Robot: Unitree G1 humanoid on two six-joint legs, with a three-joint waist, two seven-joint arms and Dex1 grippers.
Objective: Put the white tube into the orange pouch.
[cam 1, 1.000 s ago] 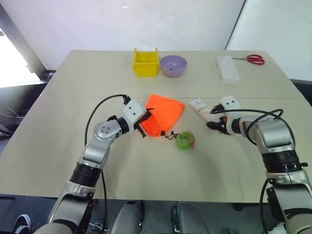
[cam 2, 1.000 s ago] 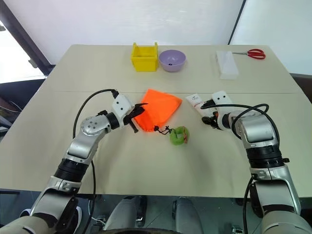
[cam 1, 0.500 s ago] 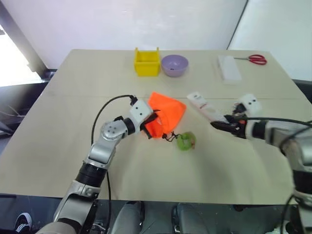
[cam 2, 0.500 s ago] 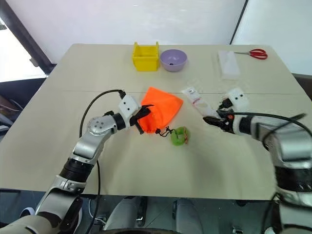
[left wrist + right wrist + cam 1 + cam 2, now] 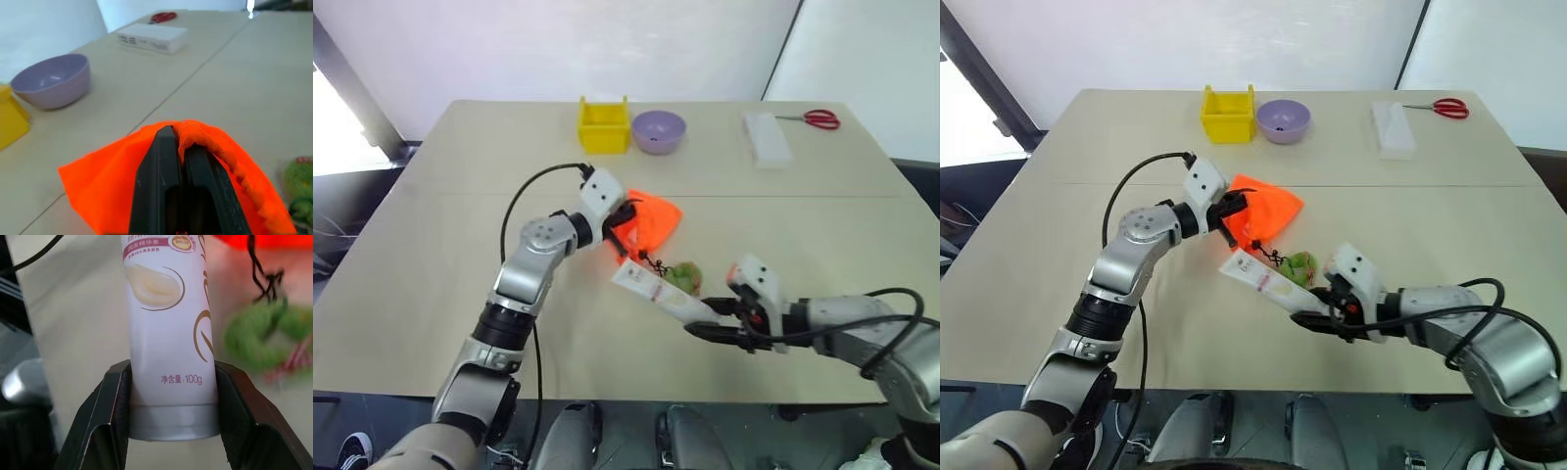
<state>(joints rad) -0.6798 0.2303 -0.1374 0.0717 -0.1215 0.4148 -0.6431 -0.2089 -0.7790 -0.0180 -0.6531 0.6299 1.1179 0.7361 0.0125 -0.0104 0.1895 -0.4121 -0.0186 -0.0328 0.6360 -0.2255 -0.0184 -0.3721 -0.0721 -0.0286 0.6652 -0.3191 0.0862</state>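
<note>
White tube (image 5: 1268, 282) sits centre frame, clamped at its cap end by the right gripper (image 5: 1317, 315). The left gripper (image 5: 1231, 214) pinches the orange pouch (image 5: 1268, 211) shut-fingered just above — its mouth looks barely open, so the tube may jam.

The white tube (image 5: 1265, 282) with pink print slants above the desk, gripped near its cap end, its flat end aimed toward the orange pouch (image 5: 1266, 214). The pouch is lifted by one pinched, bunched edge, its dark cord trailing to a green ball (image 5: 1301, 266).
</note>
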